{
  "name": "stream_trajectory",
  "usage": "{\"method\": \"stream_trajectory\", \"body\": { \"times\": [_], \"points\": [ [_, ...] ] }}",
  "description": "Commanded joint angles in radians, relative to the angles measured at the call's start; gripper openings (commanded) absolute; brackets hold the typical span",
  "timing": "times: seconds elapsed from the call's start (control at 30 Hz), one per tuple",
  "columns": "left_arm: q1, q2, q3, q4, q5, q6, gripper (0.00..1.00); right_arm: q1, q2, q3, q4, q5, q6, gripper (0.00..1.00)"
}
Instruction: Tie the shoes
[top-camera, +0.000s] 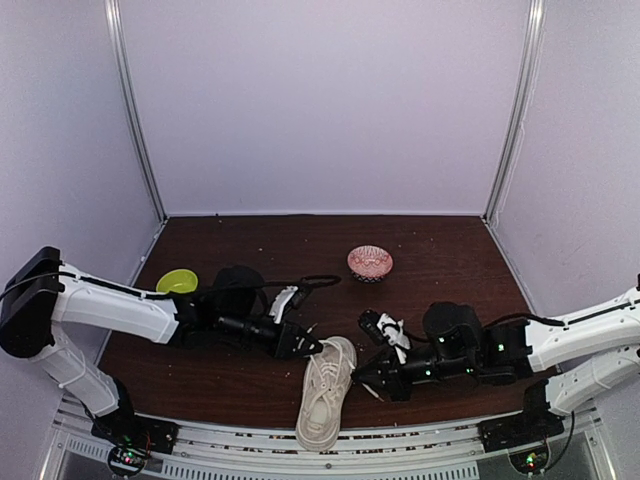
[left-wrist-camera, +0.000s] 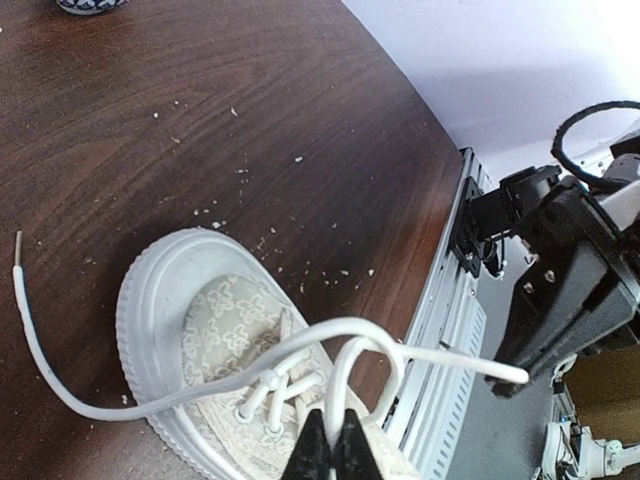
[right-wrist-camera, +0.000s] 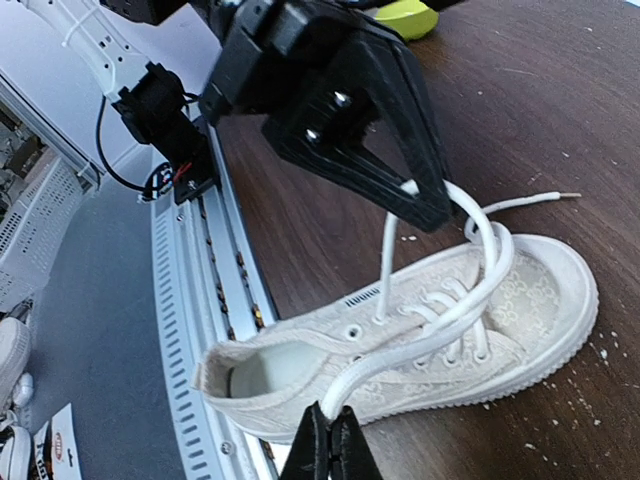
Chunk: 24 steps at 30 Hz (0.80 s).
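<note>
On wood-grain table (top-camera: 440, 240), cream canvas sneaker (top-camera: 325, 395); left fingers (left-wrist-camera: 312, 455), right fingers (right-wrist-camera: 312, 450) each pinch white lace (left-wrist-camera: 345, 326).

The shoe (right-wrist-camera: 300, 350) below the jaws is matt cream cloth with a faint woven pattern. Its sole (left-wrist-camera: 132, 305) is pale rubber, ribbed along the sidewall. The laces (left-wrist-camera: 330, 326) pinched in the matt black plastic jaws are smooth white cord. The bench (left-wrist-camera: 200, 120) is dark grained wood with a low sheen.
</note>
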Motion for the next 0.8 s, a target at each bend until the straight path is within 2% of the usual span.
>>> {"method": "stream_trajectory", "body": {
  "times": [0.0,0.1,0.37,0.57,0.77],
  "points": [
    [-0.004,-0.031,-0.017,0.069,0.006,-0.004,0.03,0.034,0.032,0.049,0.084,0.044,0.068,0.0],
    [-0.004,-0.035,-0.021,0.073,0.008,-0.006,0.03,0.037,0.08,0.066,0.134,0.059,0.091,0.0],
    [-0.004,-0.053,-0.036,0.08,0.008,-0.008,0.03,0.038,0.254,0.151,0.101,0.139,0.151,0.0],
    [-0.004,-0.08,-0.061,0.092,0.007,-0.01,0.03,0.038,0.299,0.172,0.068,0.231,0.21,0.0],
    [-0.008,-0.081,-0.064,0.119,0.029,-0.009,0.04,0.037,0.333,0.174,0.089,0.234,0.226,0.0]
  ]
}}
